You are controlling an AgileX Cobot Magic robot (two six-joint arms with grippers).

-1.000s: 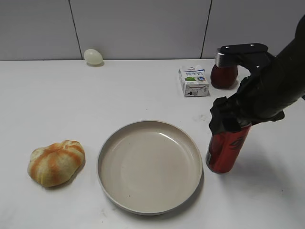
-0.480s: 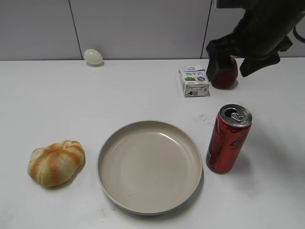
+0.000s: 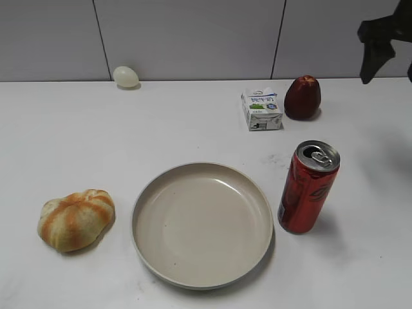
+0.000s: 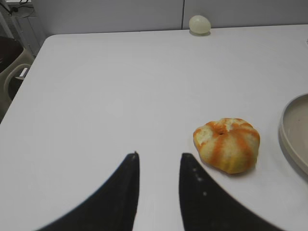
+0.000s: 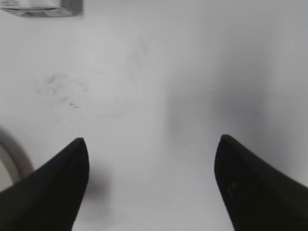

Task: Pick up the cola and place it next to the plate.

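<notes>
The cola [image 3: 308,187], a tall slim red can with a silver pull-tab top, stands upright on the white table just right of the plate [image 3: 203,222], almost touching its rim. The plate is large, round, beige and has nothing on it. Its edge shows in the left wrist view [image 4: 294,134]. My right gripper [image 3: 388,64] is high at the top right, well away from the can, open and empty [image 5: 151,139]. My left gripper [image 4: 159,156] hovers over bare table left of the plate, with its jaws apart and empty. The exterior view does not show it.
An orange-striped pumpkin-shaped bun [image 3: 75,219] lies left of the plate, also in the left wrist view [image 4: 227,144]. A small milk carton [image 3: 262,109] and a dark red fruit [image 3: 302,98] stand at the back right. A pale egg [image 3: 125,76] sits by the back wall.
My right gripper let go of the cola, rose and drew back to the upper right. The can stays upright beside the plate.
</notes>
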